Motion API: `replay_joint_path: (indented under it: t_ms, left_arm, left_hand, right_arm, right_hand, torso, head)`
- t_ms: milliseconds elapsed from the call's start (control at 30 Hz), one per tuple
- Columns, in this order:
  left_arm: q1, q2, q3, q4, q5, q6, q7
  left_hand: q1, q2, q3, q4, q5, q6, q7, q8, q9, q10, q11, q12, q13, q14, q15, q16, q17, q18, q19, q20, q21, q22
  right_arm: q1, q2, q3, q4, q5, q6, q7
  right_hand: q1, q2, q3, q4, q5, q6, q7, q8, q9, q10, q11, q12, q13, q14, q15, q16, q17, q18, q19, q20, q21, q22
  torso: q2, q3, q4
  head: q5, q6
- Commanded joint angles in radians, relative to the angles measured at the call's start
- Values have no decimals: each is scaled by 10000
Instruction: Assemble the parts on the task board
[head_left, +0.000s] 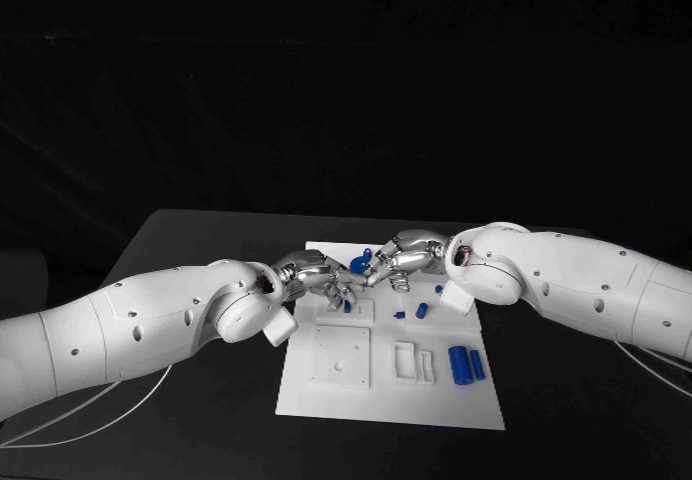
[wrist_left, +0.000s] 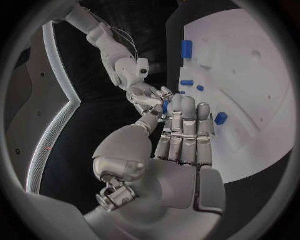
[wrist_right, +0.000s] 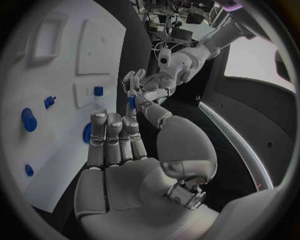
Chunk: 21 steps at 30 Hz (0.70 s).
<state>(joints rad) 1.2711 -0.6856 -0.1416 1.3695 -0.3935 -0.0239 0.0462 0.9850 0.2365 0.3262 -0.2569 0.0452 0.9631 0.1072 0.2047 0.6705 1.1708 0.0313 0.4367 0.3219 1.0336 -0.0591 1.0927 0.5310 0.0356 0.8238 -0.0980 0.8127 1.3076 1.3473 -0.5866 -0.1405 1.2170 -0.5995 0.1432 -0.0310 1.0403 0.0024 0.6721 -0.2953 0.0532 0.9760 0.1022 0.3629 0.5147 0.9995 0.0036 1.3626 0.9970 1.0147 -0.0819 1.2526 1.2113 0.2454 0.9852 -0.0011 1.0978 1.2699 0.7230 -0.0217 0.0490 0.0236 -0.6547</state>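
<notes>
Both hands meet over the far end of the white rectangular task board (head_left: 389, 385), which lies mid-desk on the black desk (head_left: 188, 240). Left silver hand (head_left: 320, 282) and right silver hand (head_left: 397, 258) are fingertip to fingertip, with a small blue part (head_left: 361, 263) between them. In the left wrist view, the blue part (wrist_left: 165, 106) sits at the tips of the right hand (wrist_left: 149, 97), which pinches it; the left hand (wrist_left: 181, 135) has its fingers straight and side by side, thumb reaching toward the part. Can't tell if the left hand actually grips it. Right wrist view matches: part (wrist_right: 132, 101) at the thumb tip, left hand (wrist_right: 147, 87) touching from the other side. Other blue parts lie on the board: two blue cylinders (head_left: 464, 364) side by side near the right edge, small blue pieces (head_left: 421, 310) near the far right. White raised square plate (head_left: 342, 358) sits near the board's left side.
</notes>
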Motion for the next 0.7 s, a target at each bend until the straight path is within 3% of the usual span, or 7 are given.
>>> replay_joint_path:
  t_ms: [33, 100, 167, 267, 400, 500, 700]
  left_arm:
    - [55, 49, 62, 58, 226, 113, 513]
    - [55, 51, 62, 61, 176, 140, 519]
    - [55, 52, 62, 63, 135, 172, 555]
    - [55, 52, 62, 69, 122, 102, 584]
    - [55, 44, 62, 67, 122, 50, 596]
    - [55, 42, 62, 67, 122, 59, 606]
    - [55, 40, 62, 70, 122, 65, 604]
  left_hand:
    - [30, 82, 20, -70, 40, 75, 27, 47, 18, 80, 8, -82, -12, -45, -20, -63, 17, -38, -57, -578, -60, 155]
    - [6, -127, 488, 110, 36, 76, 52, 60, 0, 120, 22, -180, -19, -28, -14, -75, 25, -63, 2, -568, -87, 148]
    - [-8, -179, 684, 146, 40, 100, 60, 84, 2, 168, 16, -202, -8, -28, -15, -80, 31, -60, 10, -577, -92, 160]
    - [-64, -239, 922, 183, 39, 113, 70, 112, 6, 204, 16, -244, 6, -27, -14, -82, 43, -65, 18, -578, -88, 179]
    - [-109, -332, 1209, 203, 40, 134, 84, 148, 15, 252, 13, -275, 32, -21, -16, -80, 58, -67, 34, -582, -74, 194]
    - [-155, -433, 1509, 226, 37, 161, 106, 187, 25, 300, 11, -292, 65, -16, -18, -78, 72, -68, 50, -585, -60, 198]
    - [-213, -493, 1731, 243, 39, 167, 114, 211, 31, 324, 11, -310, 91, -13, -18, -76, 83, -70, 60, -586, -46, 202]
  right_arm:
    - [-52, 28, -32, 50, 346, 43, 29]
    - [-52, 22, -32, 32, 445, 41, 51]
    - [-52, 20, -32, 23, 498, -36, 52]
    - [-52, 18, -32, -21, 679, -14, 55]
    - [-51, 24, -32, -62, 745, -44, 82]
    - [-51, 17, -32, -80, 746, -19, 67]
    - [-51, 25, -33, -106, 760, -40, 53]
  right_hand:
    - [-41, -16, 65, 59, -27, -145, 159, -145, -61, -104, 59, -94, -74, -87, 10, -80, -60, 164, -104, 5, 15, -28]
    - [-206, -117, 16, 95, 2, -451, 290, -346, -136, -156, 192, -173, -149, -128, 76, -132, -126, 164, -139, 58, -8, -55]
    - [-417, -214, -111, 93, 330, -673, 422, -499, -192, -264, 315, -249, -223, -188, 189, -190, -199, 164, -184, 114, -27, -79]
    - [-622, -303, -253, 111, 498, -869, 505, -635, -237, -389, 398, -322, -309, -286, 272, -261, -283, 164, -289, 178, -93, -125]
    - [-1169, -503, -865, 113, 981, -1328, 686, -905, -349, -608, 573, -495, -508, -493, 430, -396, -425, 164, -479, 293, -205, -190]
    - [-1318, -500, -1354, 55, 1133, -1468, 749, -988, -406, -673, 631, -497, -613, -563, 491, -402, -499, 164, -566, 324, -254, -232]
    - [-1304, -484, -1721, 78, 1352, -1540, 784, -1038, -469, -772, 665, -486, -752, -654, 528, -403, -600, 164, -646, 354, -318, -299]
  torso:
    - [1, 1, 2]
    - [1, -2, 0]
    - [1, 2, 2]
    - [-1, -2, 2]
    - [2, 0, 2]
    - [3, 1, 2]
    - [1, 0, 2]
  head:
    - [3, -6]
    - [8, -11]
    - [12, -10]
    - [16, -9]
    - [26, -8]
    - [23, -6]
    - [24, 2]
